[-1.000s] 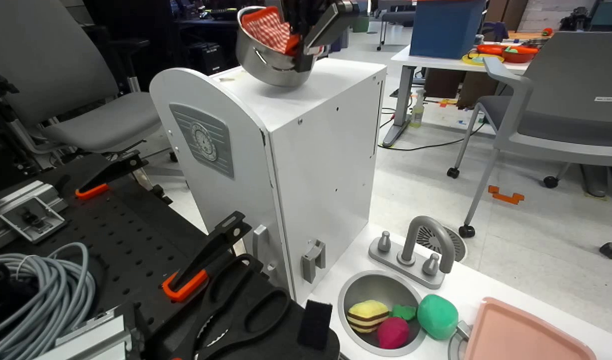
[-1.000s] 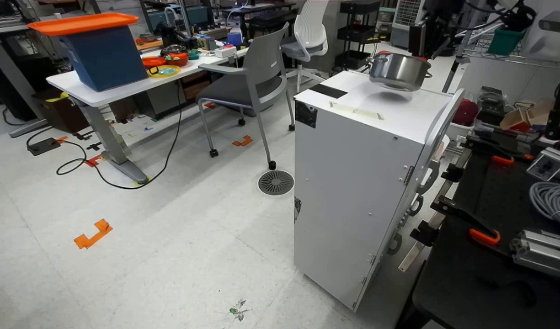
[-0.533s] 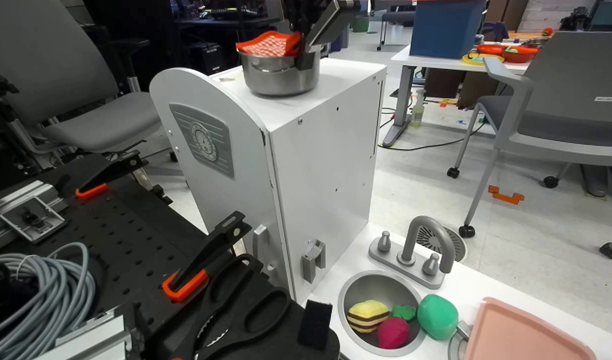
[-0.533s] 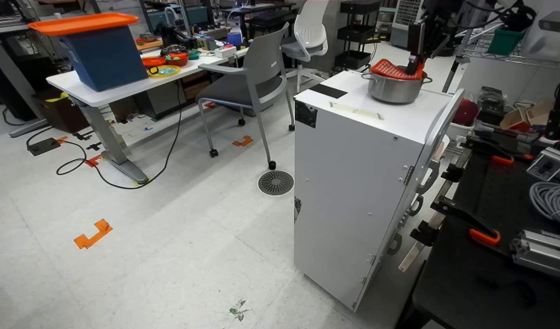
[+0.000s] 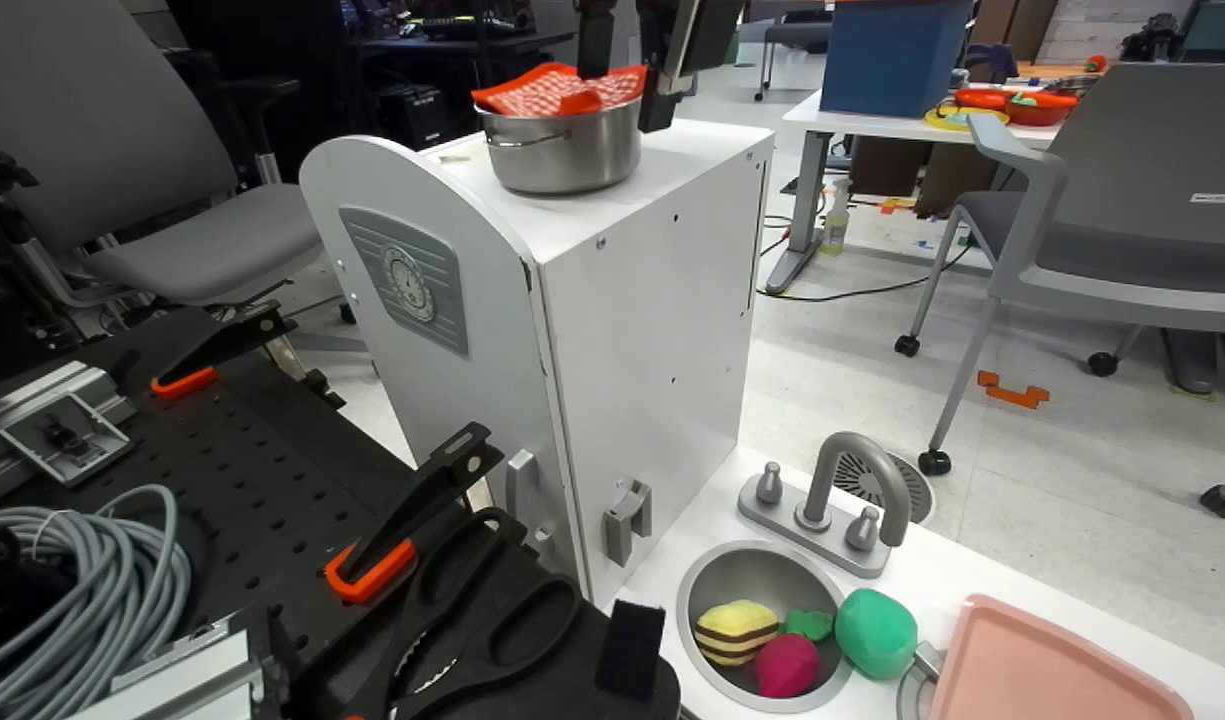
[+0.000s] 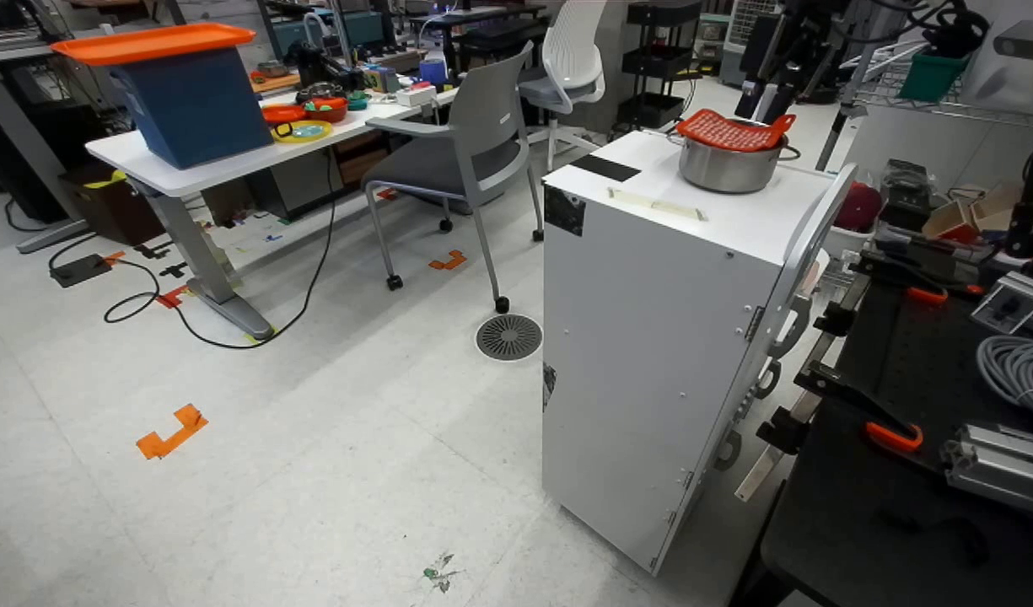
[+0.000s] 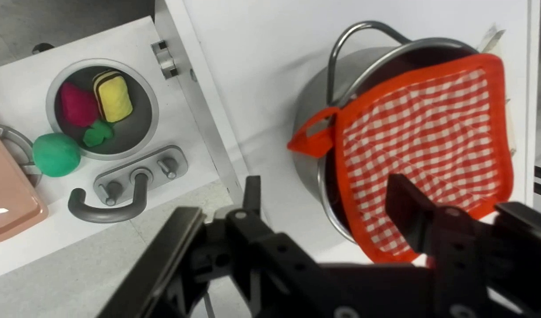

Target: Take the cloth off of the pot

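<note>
The orange-red checked cloth (image 7: 429, 132) lies across the top of the pot (image 7: 315, 90), with part of the rim and dark inside showing past its edge. In both exterior views the silver pot (image 5: 567, 155) stands upright on a white cabinet, and the cloth (image 6: 723, 133) sags over its mouth with raised corners. My gripper (image 7: 324, 181) is open, nothing held between its fingers. One finger (image 5: 594, 45) is above the cloth, the other beyond the pot's rim on the outer side. Whether either touches the pot or cloth I cannot tell.
The pot's wire handle (image 7: 332, 57) sticks out to one side. Below the white cabinet (image 5: 652, 300) is a toy sink (image 5: 687, 600) holding soft toy food, with a faucet (image 5: 852, 480) and a pink tray (image 5: 1052, 670). A black bench (image 5: 272, 480) carries clamps and cable.
A second ago the pot hung tilted from my shut gripper with the cloth. It came down upright on the cabinet, and the jaws have since opened, leaving the cloth across the pot.
</note>
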